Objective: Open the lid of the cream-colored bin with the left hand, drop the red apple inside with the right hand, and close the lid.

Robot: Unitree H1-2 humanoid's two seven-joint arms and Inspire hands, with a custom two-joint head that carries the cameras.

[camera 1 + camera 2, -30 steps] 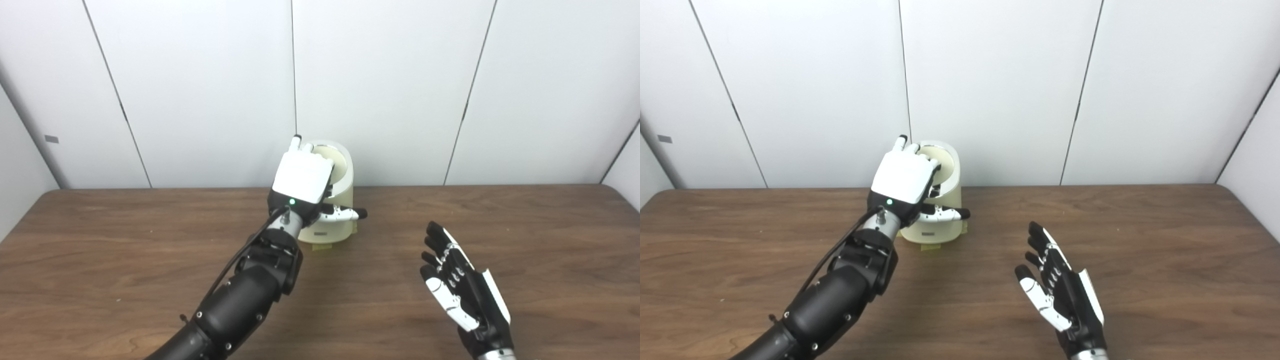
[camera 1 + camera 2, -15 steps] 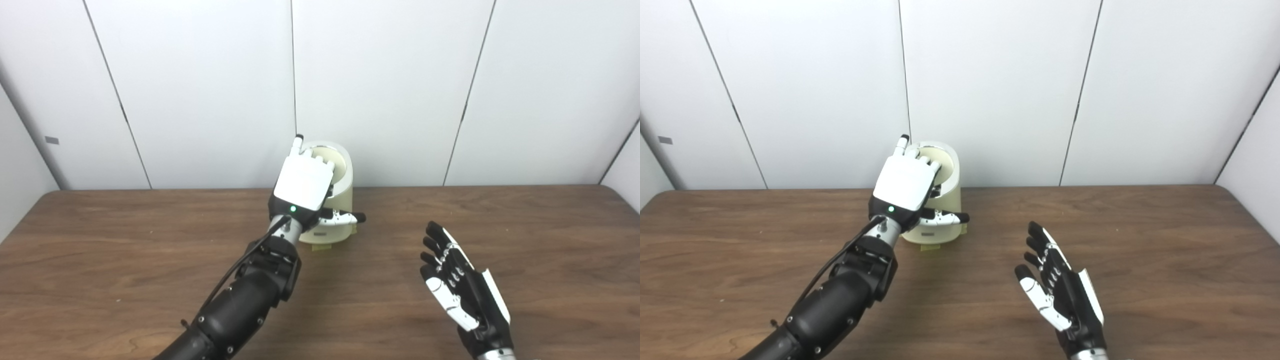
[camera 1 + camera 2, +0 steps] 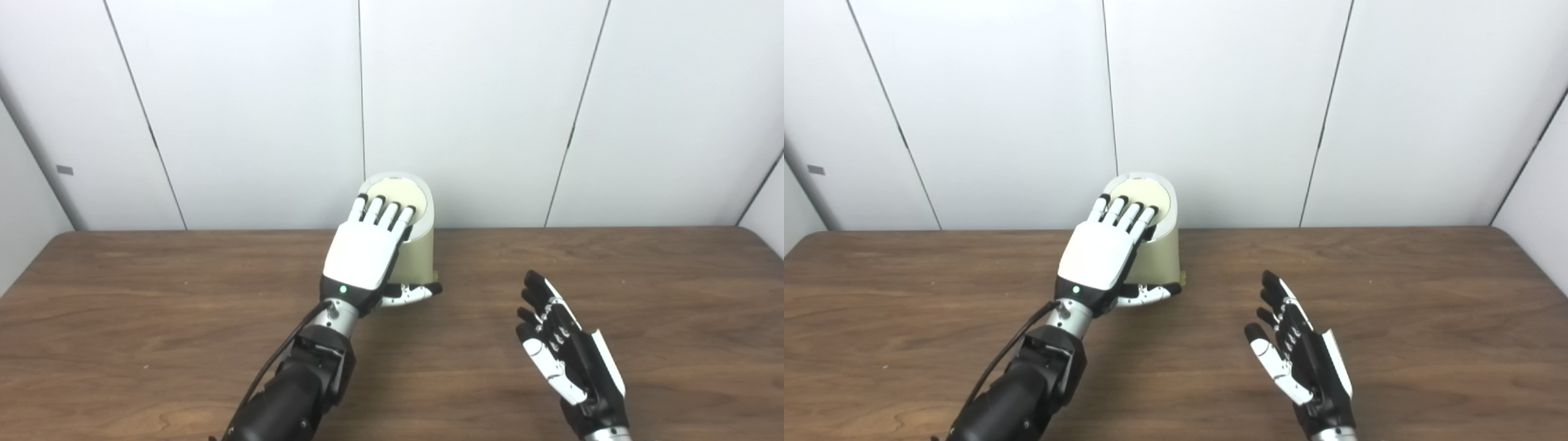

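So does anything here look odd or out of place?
Nothing looks spilled or broken. The cream bin stands upright with its lid down, left hand resting flat on it. The right hand is open and empty; no apple shows.

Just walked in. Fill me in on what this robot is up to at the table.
The left hand lies flat, fingers stretched out, over the front of the cream-colored bin at the back of the wooden table, its fingertips on the lid, which looks shut. The right hand hangs open and empty above the table on the right, clear of the bin. No red apple shows anywhere in either view, so whether one is inside the bin cannot be told.
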